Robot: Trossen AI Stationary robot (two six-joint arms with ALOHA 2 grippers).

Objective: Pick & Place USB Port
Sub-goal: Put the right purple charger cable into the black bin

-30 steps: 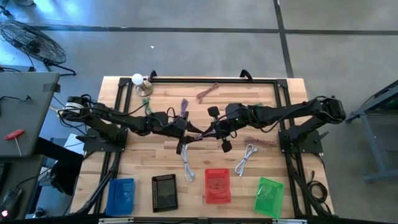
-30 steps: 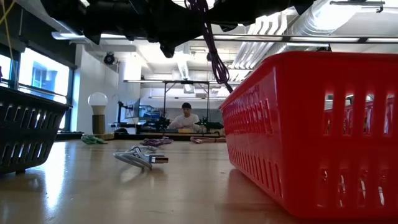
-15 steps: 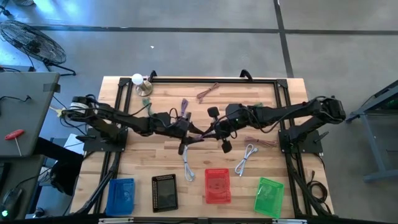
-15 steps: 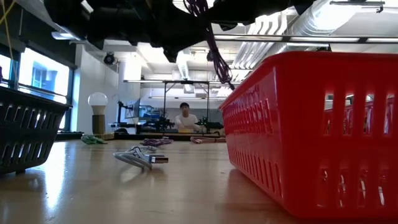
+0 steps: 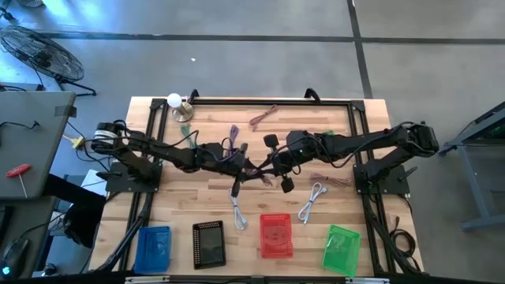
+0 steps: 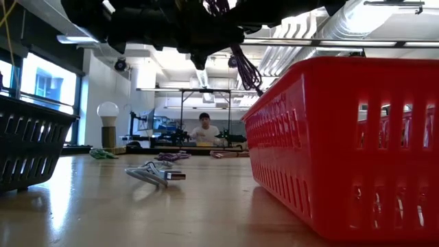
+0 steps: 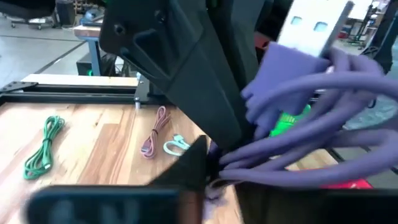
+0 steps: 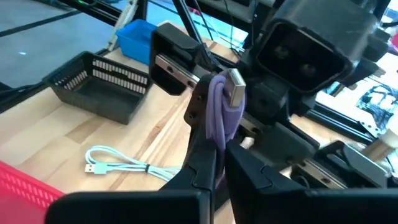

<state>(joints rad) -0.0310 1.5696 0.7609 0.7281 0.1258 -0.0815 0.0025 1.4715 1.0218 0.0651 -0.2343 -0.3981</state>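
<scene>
A bundled purple USB cable (image 5: pixel 252 169) hangs in the air over the middle of the table, between my two grippers. Its silver plug (image 8: pixel 235 88) sticks up out of the bundle. My right gripper (image 5: pixel 267 165) comes from the table's right and is shut on the bundle. My left gripper (image 5: pixel 240 166) comes from the left and faces it, and its fingers are closed in on the same bundle (image 7: pixel 311 124). In the low view the cable's loops (image 6: pixel 245 67) dangle clear of the table. My left gripper has the purple bundle between its fingers (image 7: pixel 194 163), at the strands (image 7: pixel 231 163) below the plug, coming level from the table's left. The right gripper's finger hides part of the contact. The bundle is clear of the table. My right gripper pinches the lower part of the purple bundle (image 8: pixel 216 138) between its two fingers (image 8: pixel 200 167), coming level from the table's right. The bundle stands up from the fingers with the plug on top. It is lifted clear of the table.
Along the near edge stand blue (image 5: pixel 154 248), black (image 5: pixel 209 243), red (image 5: pixel 276 235) and green (image 5: pixel 341 248) baskets. Other cables lie around: white ones (image 5: pixel 237 209) (image 5: pixel 313 199), a purple one (image 5: pixel 234 136), a brown one (image 5: pixel 264 117). A lamp (image 5: pixel 175 102) stands at the far left.
My left gripper has moved toward the table's right, up to the right gripper and the purple cable. The right gripper has kept its place. In the low view the cable's hanging loops have drawn up and shifted toward the red basket.
</scene>
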